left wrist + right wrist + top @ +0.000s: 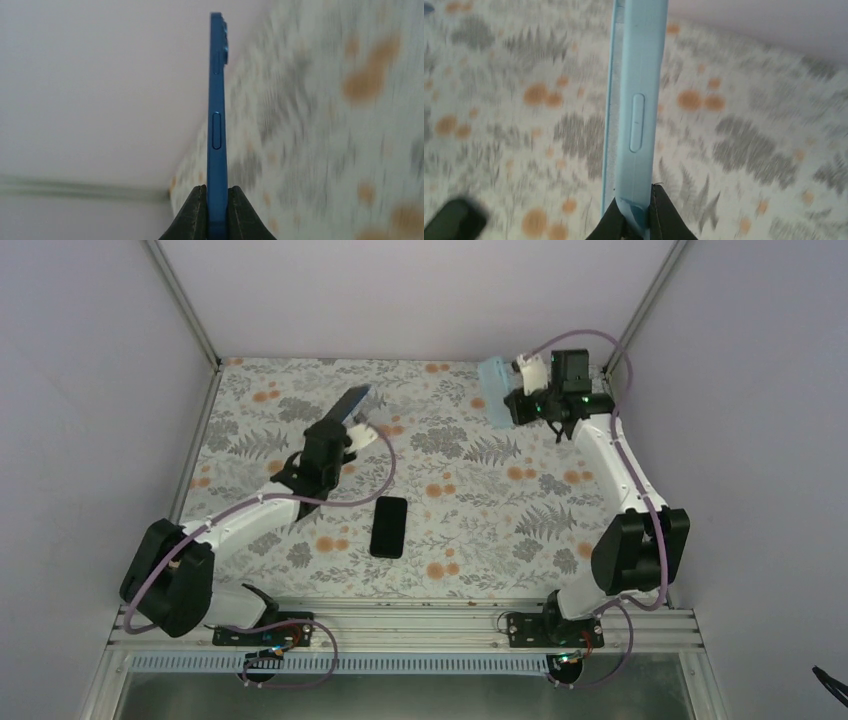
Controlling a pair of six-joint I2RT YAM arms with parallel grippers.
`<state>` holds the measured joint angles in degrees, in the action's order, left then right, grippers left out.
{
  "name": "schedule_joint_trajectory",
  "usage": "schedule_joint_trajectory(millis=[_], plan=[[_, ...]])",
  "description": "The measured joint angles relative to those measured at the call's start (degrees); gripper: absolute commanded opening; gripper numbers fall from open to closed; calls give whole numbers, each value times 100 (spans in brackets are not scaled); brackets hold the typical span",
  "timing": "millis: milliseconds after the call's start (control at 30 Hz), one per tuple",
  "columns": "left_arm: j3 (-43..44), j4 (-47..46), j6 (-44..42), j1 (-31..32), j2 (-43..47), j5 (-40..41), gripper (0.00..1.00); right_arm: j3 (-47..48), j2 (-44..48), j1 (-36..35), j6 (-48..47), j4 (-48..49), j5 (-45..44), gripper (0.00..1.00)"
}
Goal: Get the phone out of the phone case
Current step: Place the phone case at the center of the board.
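Plainly, the left gripper (217,194) is pinching a blue phone (217,125) by one end, with the jaws pressed on its front and back faces, so the thin side with its buttons shows in the wrist view. Held this way, the blue phone is raised off the bench (480,500) toward the far left, and its edge looks bare, with no cover around it. The right gripper (634,206) is likewise closed on the end of a pale blue case (640,100), holding it edge-on and lifted near the far right corner. The two arms are well apart, which I read as keeping the blue phone and the pale blue case separated, the one being out of the other. What sits inside the pale blue case cannot be seen from its edge. Judging by the bare phone in the other gripper, it is probably empty. Between the arms a black phone (389,527) lies flat on the bench, touched by neither gripper.
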<state>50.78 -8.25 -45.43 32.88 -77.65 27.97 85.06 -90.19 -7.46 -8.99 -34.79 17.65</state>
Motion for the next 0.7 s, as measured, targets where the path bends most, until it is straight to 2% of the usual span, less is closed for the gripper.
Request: schedule_joint_trajectory(millis=[167, 300, 400, 567, 700], plan=[[-1853, -625, -1268, -750, 24, 717, 2, -1158, 219, 199, -586, -483, 413, 3], [-2702, -1202, -1821, -1322, 70, 968, 2, -1622, 46, 560, -824, -767, 728, 3], [-2970, -1401, -1978, -1467, 293, 898, 2, -1569, -463, 984, -1003, -901, 981, 4], [-3047, -1040, -1902, -1473, 658, 280, 2, -1281, -1705, 1414, -1156, -1198, 1121, 4], [-3121, -822, -1757, -1473, 640, -33, 2, -962, -2074, 1556, -1200, -1447, 1300, 4]])
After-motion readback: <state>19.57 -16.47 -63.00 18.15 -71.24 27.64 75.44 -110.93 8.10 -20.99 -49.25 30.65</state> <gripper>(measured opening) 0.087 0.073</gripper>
